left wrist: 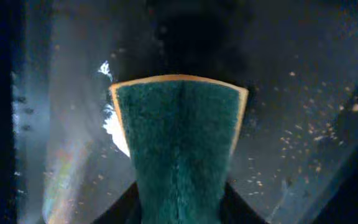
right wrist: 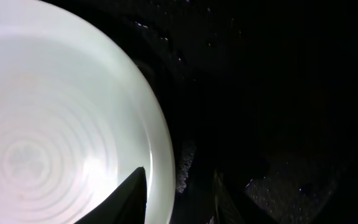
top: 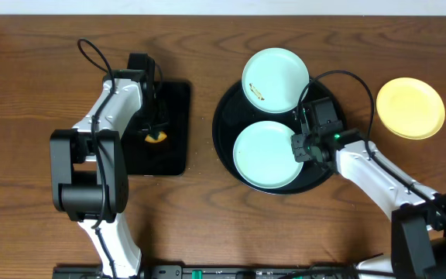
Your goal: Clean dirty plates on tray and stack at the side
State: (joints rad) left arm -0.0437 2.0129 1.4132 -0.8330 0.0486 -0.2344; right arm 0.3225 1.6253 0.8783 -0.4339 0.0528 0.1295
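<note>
On the round tray: two mint-white plates are sitting on the glossy black round tray (top: 221, 132), right of centre on the bench (top: 37, 85).
Upper plate: the upper plate (top: 276, 79) sits at the far edge and hangs out over the rim. There's a small brown smudge near its lower left.
Lower plate: the lower plate (top: 265, 155) lies flat toward the near side. It looks clean from overhead, and the right wrist view shows faint rings and a soft shine.
Yellow plate: the yellow plate (top: 410, 107) is off the tray, alone on the wood to the right, well apart from the other two.
Right end effector: the right end effector (top: 299, 147) is down at the lower plate's right edge. Its jaws are apart and straddle the rim, one finger over the plate and one over the black tray, with a gap showing, so it is not clamped.
Left end effector: the left end effector (top: 155, 128) is closed around a sponge (left wrist: 179, 149), green scrub face with a yellow edge, sticking out ahead of the fingers.
Small tray: the small tray (top: 173, 147) is a black rectangle just left of the round tray. The sponge is right over it, and crumbs and wet streaks speckle its surface.
In the way: the right arm's dark wrist and cable cross the round tray's right side, between the two mint plates.
</note>
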